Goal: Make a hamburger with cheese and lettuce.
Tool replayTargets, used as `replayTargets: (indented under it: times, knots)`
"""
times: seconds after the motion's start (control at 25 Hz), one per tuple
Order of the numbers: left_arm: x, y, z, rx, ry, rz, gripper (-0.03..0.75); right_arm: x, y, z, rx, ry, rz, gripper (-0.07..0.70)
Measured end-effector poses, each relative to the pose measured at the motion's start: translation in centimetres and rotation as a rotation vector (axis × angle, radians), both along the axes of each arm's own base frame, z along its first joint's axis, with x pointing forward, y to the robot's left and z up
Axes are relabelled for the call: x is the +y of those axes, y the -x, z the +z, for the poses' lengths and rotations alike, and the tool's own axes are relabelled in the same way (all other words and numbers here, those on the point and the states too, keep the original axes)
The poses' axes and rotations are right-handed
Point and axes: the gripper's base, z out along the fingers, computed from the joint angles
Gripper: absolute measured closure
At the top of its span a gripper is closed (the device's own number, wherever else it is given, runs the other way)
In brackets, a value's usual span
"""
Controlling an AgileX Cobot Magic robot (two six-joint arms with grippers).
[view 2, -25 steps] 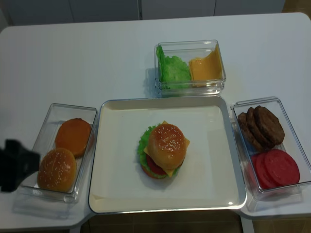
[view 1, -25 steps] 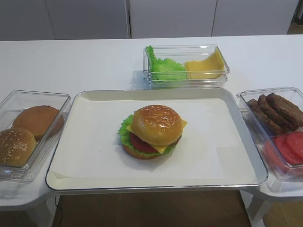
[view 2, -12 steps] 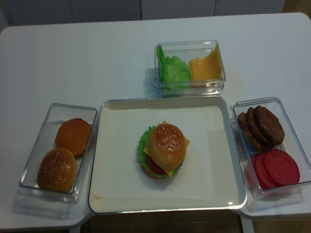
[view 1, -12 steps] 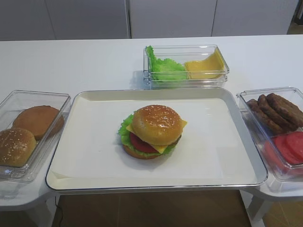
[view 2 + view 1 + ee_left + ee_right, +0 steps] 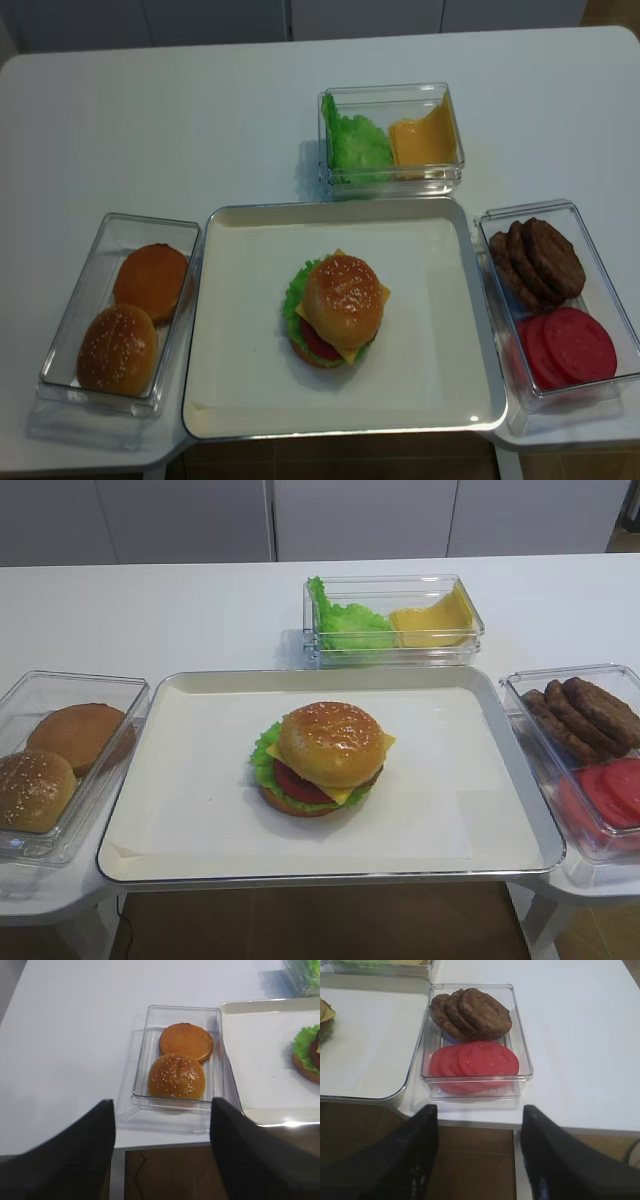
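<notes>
Burger: the hamburger [image 5: 323, 758] stands complete at the middle of the tray [image 5: 180, 830], sesame top on, nothing holding it.
Cheese: the cheese [image 5: 378, 294] shows as a yellow corner jutting out right of the top bun, and another below it at the front.
Lettuce: the lettuce [image 5: 294, 296] frills out on the left side of the stack, above the base bun.
Other layers: a red tomato slice shows at the front lower left; the patty is only a dark edge under the cheese.
Left gripper: the left gripper [image 5: 161, 1152] is at the bottom of its wrist view, jaws wide and empty, hanging off the table's near edge, short of the bun box [image 5: 142, 1067].
Right gripper: the right gripper [image 5: 479, 1155] is at the bottom of its wrist view, jaws wide and empty, off the table's near edge, short of the patty box [image 5: 520, 1050].
Spares: two buns [image 5: 135, 318] in the left box, patties [image 5: 537, 260] and tomato slices [image 5: 568, 346] in the right box, loose leaves and bent slices in the top box [image 5: 390, 95].
Progress: judged done; every layer is on and both arms are clear of the tray.
Risk, stack: the top bun sits a little right of the base, so a knock to the tray could slide it off the slick cheese.
Risk, arms: any fresh reach over the table's near edge could catch a box rim or the tray lip and jolt the stack.
Risk, extra work: picking another bun now would spoil a finished burger.
</notes>
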Motion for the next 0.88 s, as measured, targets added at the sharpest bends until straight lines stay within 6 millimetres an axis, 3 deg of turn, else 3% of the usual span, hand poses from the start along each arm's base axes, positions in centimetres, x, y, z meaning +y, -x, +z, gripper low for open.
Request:
replayTargets:
  times: [0.64,0.76,0.88]
  knots:
    - [-0.1,6.1,-1.1,-0.242,0.0,0.001,0.275,0.0,0.0,0.0,0.0,0.0,0.0,0.229]
    - [-0.1,6.6,-1.7,-0.259,0.0,0.001,0.277,0.0,0.0,0.0,0.0,0.0,0.0,0.229]
    - [-0.1,5.7,-2.9,-0.211,0.016,0.009,0.277,0.0,0.0,0.0,0.0,0.0,0.0,0.229]
